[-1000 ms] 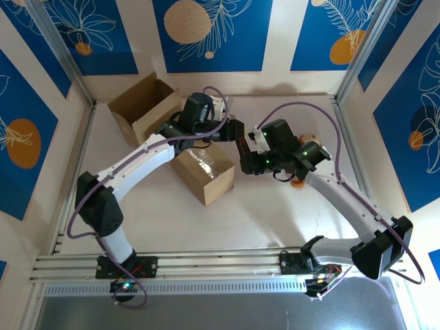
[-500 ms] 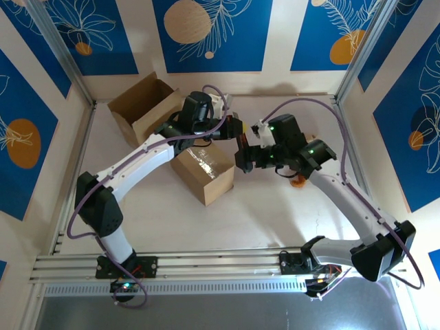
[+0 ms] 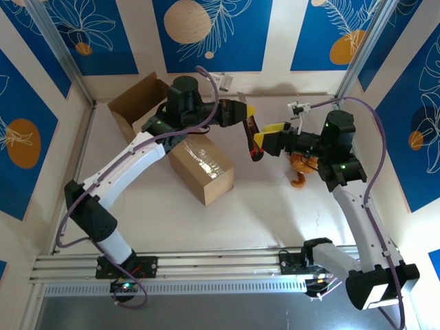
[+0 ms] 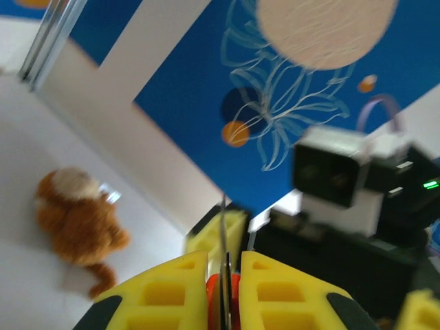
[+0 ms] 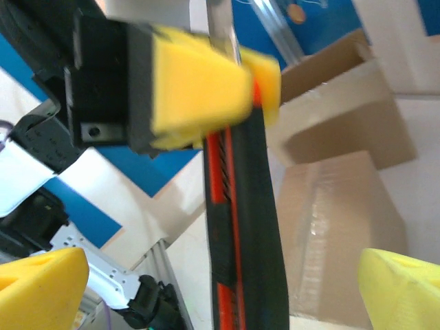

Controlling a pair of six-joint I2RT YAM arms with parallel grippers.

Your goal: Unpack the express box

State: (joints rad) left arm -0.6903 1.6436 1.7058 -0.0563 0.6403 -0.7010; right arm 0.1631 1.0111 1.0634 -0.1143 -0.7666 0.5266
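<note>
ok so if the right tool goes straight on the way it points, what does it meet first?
The utility knife, hanging from the shut left tool, sits directly ahead of the open right tool. Behind it lies the taped cardboard box, though depth there is unclear.

Brown box (image 3: 203, 168); black-red knife (image 5: 240, 227); orange plush (image 4: 75, 220); blue floral walls (image 3: 240, 48).

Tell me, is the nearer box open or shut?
Shut. The nearer box has a flat, closed top with clear tape running along it.
</note>
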